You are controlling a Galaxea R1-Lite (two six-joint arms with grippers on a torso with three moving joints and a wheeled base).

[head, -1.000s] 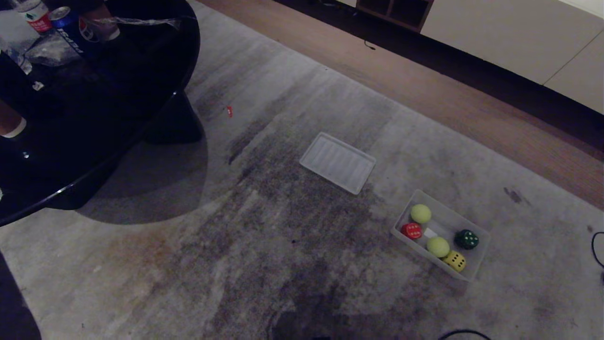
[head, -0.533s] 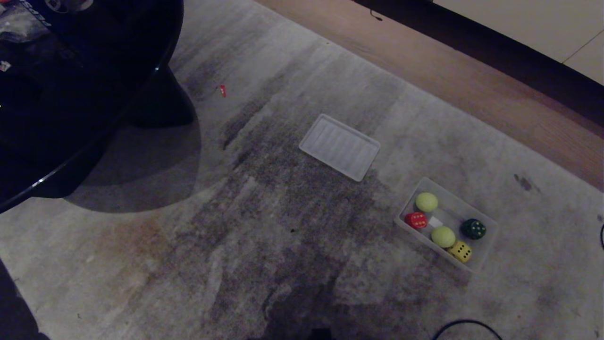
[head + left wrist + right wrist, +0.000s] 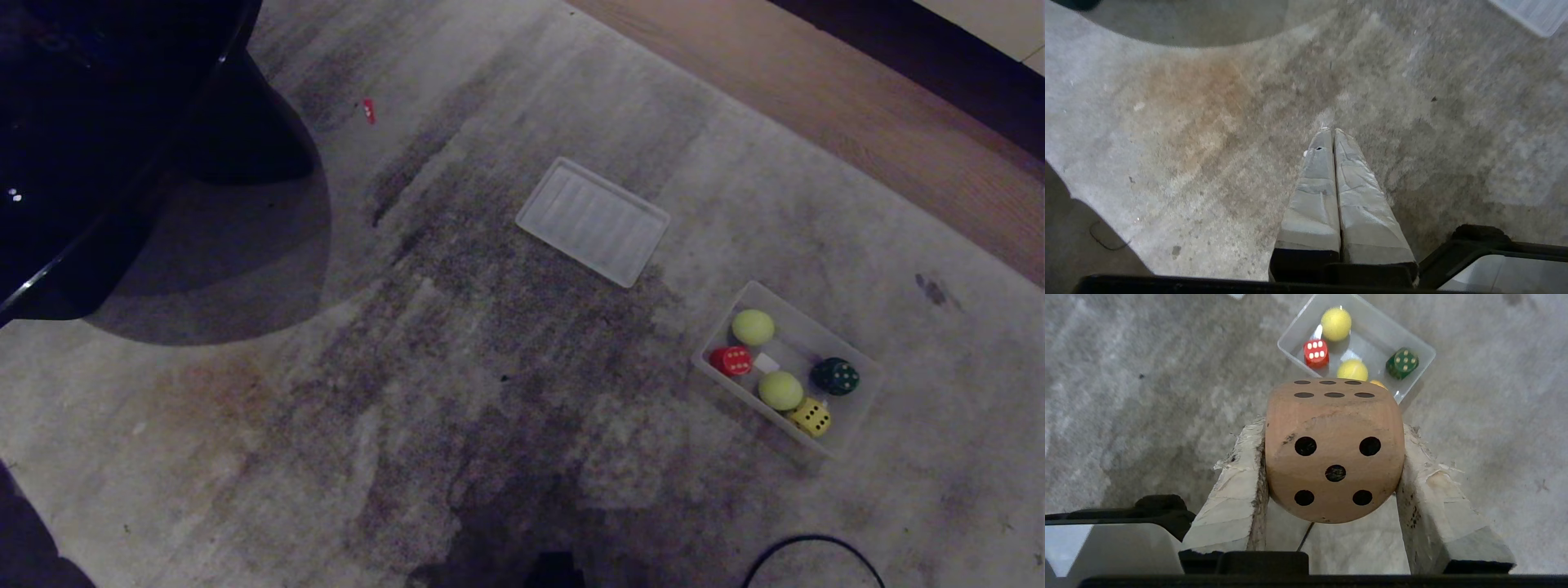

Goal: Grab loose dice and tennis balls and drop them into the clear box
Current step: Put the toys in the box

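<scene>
**A:** What is in the clear box (image 3: 849, 412)?

**B:** Five things. Going left to right there is a red die (image 3: 731, 360) with white dots, a tennis ball (image 3: 752, 327), a second tennis ball (image 3: 780, 390), a yellow die (image 3: 811, 416) with dark dots, and a dark green die (image 3: 834, 376) with pale dots. The box sits on the gray rug (image 3: 457, 392).

**A:** Is there a lid?

**B:** A flat ribbed lid (image 3: 593, 220) lies on the rug, apart from the box, on its left.

**A:** Can you read any words?

**B:** No, I see no writing. I only see dots on the dice.

**A:** What does the left gripper (image 3: 1330, 131) do?

**B:** Its two fingers (image 3: 1312, 196) are pressed together with nothing between them. Only rug lies past the tips.

**A:** And the right gripper (image 3: 1333, 428)?

**B:** It is about half open and squeezes a tan die (image 3: 1334, 449) between its two fingers (image 3: 1237, 490). The die is wood colored with round corners and black dots. Five dots face the camera and six are on the side by the tips. The clear box is just past the fingertips, down on the rug.
</scene>
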